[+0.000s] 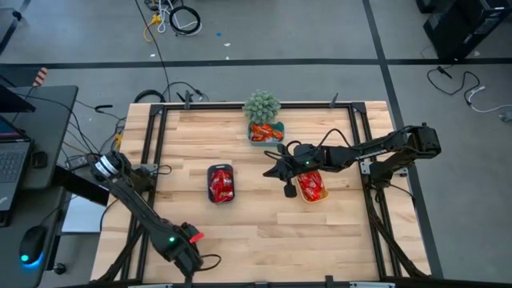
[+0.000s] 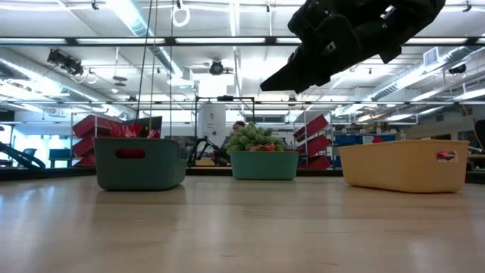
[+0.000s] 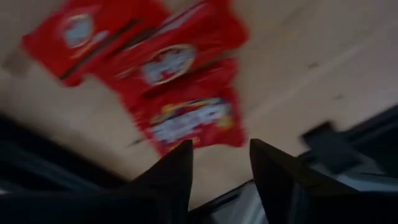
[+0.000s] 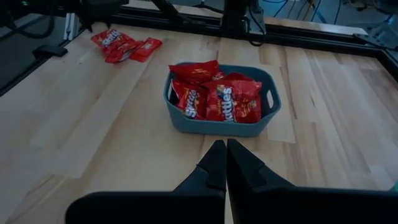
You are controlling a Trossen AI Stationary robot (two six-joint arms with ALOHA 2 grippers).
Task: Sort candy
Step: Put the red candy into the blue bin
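Observation:
Three loose red candy packets (image 3: 168, 68) lie flat on the wooden table near its front left corner (image 1: 195, 236); they also show far off in the right wrist view (image 4: 124, 45). My left gripper (image 3: 221, 149) hangs open just above them, pointing steeply down, its fingertips beside the nearest packet (image 3: 189, 121). I cannot tell whether they touch it. My right gripper (image 4: 221, 149) is shut and empty, held above mid-table (image 1: 276, 170), facing the blue tray (image 4: 186, 121) filled with red candy.
A yellow tray (image 1: 314, 197) with candy sits under my right arm. A teal tray (image 1: 258, 140) with candy stands at the far middle beside a small green plant (image 1: 262, 106). The table's black frame rails (image 1: 152, 160) run along its edges.

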